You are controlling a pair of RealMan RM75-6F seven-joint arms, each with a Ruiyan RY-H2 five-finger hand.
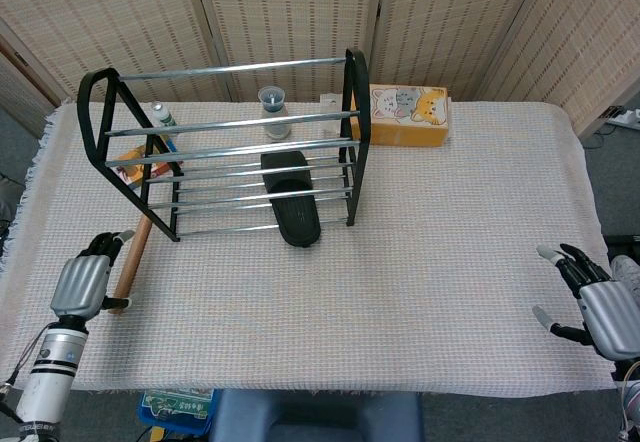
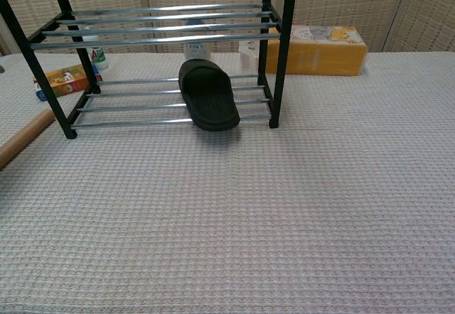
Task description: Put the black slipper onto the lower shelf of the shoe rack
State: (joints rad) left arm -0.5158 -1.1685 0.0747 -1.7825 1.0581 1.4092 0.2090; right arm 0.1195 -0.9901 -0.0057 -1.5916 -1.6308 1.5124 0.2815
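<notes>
I have the black slipper (image 1: pixel 292 200) lying across the rods of the lower shelf (image 1: pixel 240 202) of the shoe rack (image 1: pixel 225 142), just left of centre in the head view. Its front end overhangs the front rod and tips toward the desk (image 1: pixel 420 242); in the chest view the slipper (image 2: pixel 207 104) sits at upper centre.

My left hand (image 1: pixel 82 284) is at the lower left of the head view, holding nothing, its fingers (image 1: pixel 100 245) loosely extended and just beside the wooden stick (image 1: pixel 133 260) that lies on the desk next to the rack. I cannot tell whether it touches the stick. My right hand (image 1: pixel 600 302) is at the lower right edge, well apart from the rack, fingers spread and empty.

Behind the rack I see a yellow box with cat pictures (image 1: pixel 408 115), a small cup (image 1: pixel 271 99) and a bottle (image 1: pixel 160 115).
</notes>
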